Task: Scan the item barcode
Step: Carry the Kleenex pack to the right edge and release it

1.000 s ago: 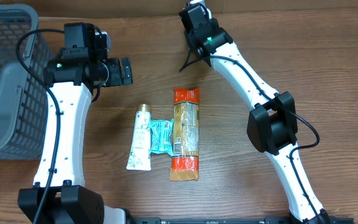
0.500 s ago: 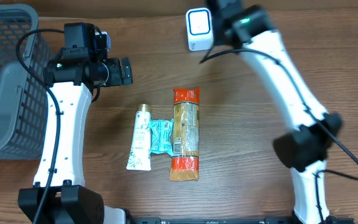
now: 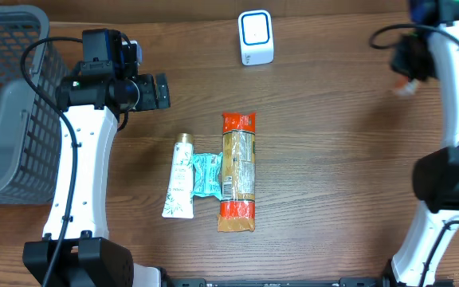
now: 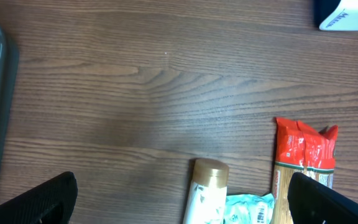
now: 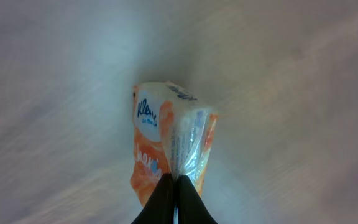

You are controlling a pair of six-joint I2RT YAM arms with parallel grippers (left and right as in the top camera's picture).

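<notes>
Right gripper (image 5: 174,182) clenched on the tissue pack (image 5: 166,137), over the counter's (image 3: 333,159) right side, well apart from the scanner (image 3: 255,37). Left gripper (image 3: 164,91) released, empty. Leaves, seemingly, tube (image 3: 178,187), sachet (image 3: 207,174), pasta bag (image 3: 237,171) unscanned.

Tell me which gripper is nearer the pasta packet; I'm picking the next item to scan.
Left. The left gripper hovers up-left of the pasta packet; the right gripper, holding a Kleenex pack, is far right.
</notes>
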